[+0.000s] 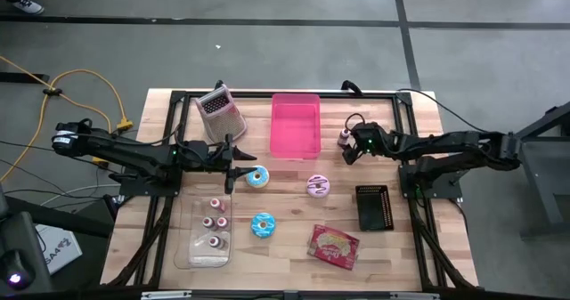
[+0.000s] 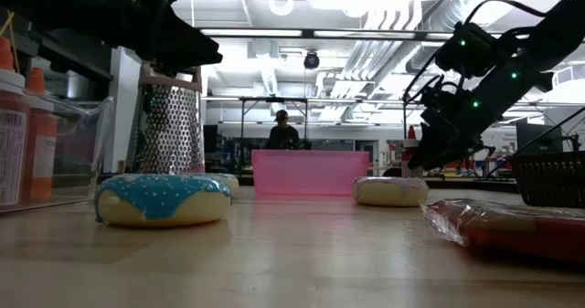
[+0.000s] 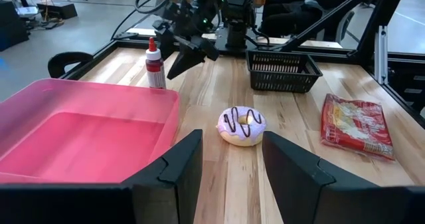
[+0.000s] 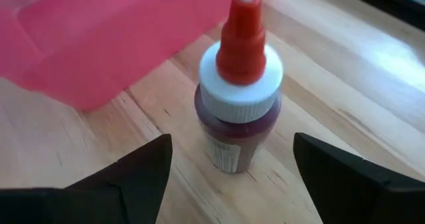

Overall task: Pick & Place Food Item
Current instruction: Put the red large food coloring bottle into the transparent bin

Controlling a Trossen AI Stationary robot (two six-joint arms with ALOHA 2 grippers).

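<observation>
One small red-capped bottle (image 4: pixel 239 111), light, rigid, slick; best gripped mid-body; right gripper (image 4: pixel 229 167) jaws wide, empty, straddling it.

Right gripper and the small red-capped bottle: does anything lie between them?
No. In the right wrist view the bottle stands upright on bare wood just ahead of the open right gripper, nothing between.

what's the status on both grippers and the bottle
Right gripper open, poised over the bottle. Bottle upright beside pink bin, not gripped. Left gripper open, empty. Nothing blocking.
</observation>
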